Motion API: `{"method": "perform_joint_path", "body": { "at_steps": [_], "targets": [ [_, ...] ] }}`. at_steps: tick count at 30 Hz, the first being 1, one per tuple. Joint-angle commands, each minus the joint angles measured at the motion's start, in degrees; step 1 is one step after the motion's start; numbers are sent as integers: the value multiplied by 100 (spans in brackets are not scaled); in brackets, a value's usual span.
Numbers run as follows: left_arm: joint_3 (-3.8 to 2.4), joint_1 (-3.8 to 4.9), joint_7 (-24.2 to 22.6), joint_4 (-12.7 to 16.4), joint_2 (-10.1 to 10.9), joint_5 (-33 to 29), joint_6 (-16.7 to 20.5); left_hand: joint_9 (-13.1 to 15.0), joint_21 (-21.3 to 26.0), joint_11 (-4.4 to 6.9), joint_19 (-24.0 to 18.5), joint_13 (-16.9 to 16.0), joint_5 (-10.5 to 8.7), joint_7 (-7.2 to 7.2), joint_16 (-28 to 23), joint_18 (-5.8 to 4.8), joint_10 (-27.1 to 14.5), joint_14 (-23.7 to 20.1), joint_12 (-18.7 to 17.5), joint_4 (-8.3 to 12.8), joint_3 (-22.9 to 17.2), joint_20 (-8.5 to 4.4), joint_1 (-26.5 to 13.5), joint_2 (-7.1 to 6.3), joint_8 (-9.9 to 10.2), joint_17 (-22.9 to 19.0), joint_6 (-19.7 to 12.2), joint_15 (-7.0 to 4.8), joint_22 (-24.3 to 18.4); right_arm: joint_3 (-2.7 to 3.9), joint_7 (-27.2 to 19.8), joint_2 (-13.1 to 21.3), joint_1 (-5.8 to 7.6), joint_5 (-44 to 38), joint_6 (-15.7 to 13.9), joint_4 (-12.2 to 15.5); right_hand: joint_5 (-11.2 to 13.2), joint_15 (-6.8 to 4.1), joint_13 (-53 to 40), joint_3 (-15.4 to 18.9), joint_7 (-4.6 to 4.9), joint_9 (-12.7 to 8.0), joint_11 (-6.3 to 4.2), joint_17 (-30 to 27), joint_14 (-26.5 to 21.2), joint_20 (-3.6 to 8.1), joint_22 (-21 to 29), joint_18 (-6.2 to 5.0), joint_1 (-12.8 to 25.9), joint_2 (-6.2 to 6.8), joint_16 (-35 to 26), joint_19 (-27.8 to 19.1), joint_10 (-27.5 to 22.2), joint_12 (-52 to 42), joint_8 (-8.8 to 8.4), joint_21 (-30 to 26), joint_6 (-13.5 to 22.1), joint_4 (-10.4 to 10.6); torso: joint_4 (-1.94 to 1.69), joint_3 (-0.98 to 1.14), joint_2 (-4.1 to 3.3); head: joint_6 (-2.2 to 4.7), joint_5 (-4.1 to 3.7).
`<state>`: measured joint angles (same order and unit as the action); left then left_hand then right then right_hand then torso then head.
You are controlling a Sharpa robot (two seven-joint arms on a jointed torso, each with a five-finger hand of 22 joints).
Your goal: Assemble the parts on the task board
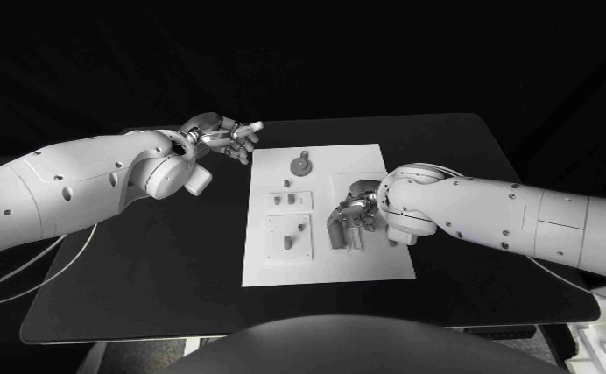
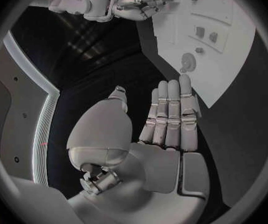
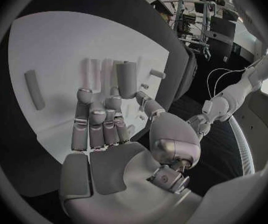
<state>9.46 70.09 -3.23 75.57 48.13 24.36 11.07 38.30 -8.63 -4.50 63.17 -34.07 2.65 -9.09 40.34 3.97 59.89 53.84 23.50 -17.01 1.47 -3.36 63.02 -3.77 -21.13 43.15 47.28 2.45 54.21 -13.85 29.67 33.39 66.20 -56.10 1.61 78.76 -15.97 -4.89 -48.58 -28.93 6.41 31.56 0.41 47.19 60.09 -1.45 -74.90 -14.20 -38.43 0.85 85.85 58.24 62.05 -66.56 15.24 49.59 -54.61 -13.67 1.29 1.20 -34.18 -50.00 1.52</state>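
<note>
The white task board (image 1: 326, 264) lies in the middle of the black table. My right hand (image 1: 352, 215) is over the board's right half, fingers pointing down; its thumb and a finger are opening at a grey cylinder (image 3: 126, 79). My left hand (image 1: 225, 139) hovers off the board's far left corner with straight fingers (image 2: 171, 114) and holds nothing. A round part with a tab (image 1: 300, 165) lies at the board's far end; small pegs (image 1: 289, 201) stand in a block at mid-left.
A square plate with small pieces (image 1: 289, 238) sits on the board's near left. A grey bar (image 3: 34, 88) lies on the board beside my right hand. Black table (image 1: 151, 269) surrounds the board, with its front edge close.
</note>
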Motion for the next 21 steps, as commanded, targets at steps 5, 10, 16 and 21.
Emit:
{"method": "perform_joint_path", "body": {
  "at_steps": [5, 10, 16, 21],
  "targets": [
    [-4, 7, -35, 5, -5, 20, -80, -8, 27, 27, 28, 9, 12, 12, 21, 115, -1, -25, -30, 1, -37, -3, -56, -21, -34, -6, -37, -17, -4, -24, 130, 93, -23, -270, -40, 64, 50, -35, 10, -19, 33, 10, -6, -10, -15, 0, -64, -80, 18, 130, 33, -5, -36, -30, 15, 17, -29, 44, 3, -2, 0, 0, 6],
    [-4, 7, -35, 4, -4, 20, -90, -9, 28, 27, 28, 9, 12, 12, 20, 115, -2, -25, -31, 1, -38, -2, -54, -23, -34, -7, -38, -17, -4, -23, 147, 117, -22, -339, -32, 90, 58, -46, 15, -42, 23, 20, -15, -13, -7, 10, -61, -80, -2, 167, 33, 13, -31, -27, 33, 22, -61, 53, 3, -1, 1, 0, -5],
    [-4, 7, -26, 4, 0, 24, -96, -9, 29, 26, 27, 9, 12, 11, 20, 115, -3, -27, -31, 0, -40, -2, -54, -26, -34, -7, -39, -16, -3, -22, 162, 139, -22, -433, -25, 84, 64, -53, 18, -50, 18, 24, -21, -14, 3, 15, -60, -80, -13, 186, 34, 26, -23, -27, 39, 26, -71, 54, 2, 2, -1, 0, -13],
    [-4, 7, -23, 4, -3, 26, -102, -10, 30, 25, 27, 10, 12, 11, 20, 114, -4, -28, -32, 0, -41, -1, -54, -28, -34, -8, -40, -15, -3, -21, 139, 140, -22, -440, -55, 96, 92, -61, 26, -47, 16, 26, -24, -18, 8, 20, -54, -80, -2, 262, 29, 34, -17, -21, 37, 22, -66, 68, 6, 2, -1, 0, -11]
  ]
}}
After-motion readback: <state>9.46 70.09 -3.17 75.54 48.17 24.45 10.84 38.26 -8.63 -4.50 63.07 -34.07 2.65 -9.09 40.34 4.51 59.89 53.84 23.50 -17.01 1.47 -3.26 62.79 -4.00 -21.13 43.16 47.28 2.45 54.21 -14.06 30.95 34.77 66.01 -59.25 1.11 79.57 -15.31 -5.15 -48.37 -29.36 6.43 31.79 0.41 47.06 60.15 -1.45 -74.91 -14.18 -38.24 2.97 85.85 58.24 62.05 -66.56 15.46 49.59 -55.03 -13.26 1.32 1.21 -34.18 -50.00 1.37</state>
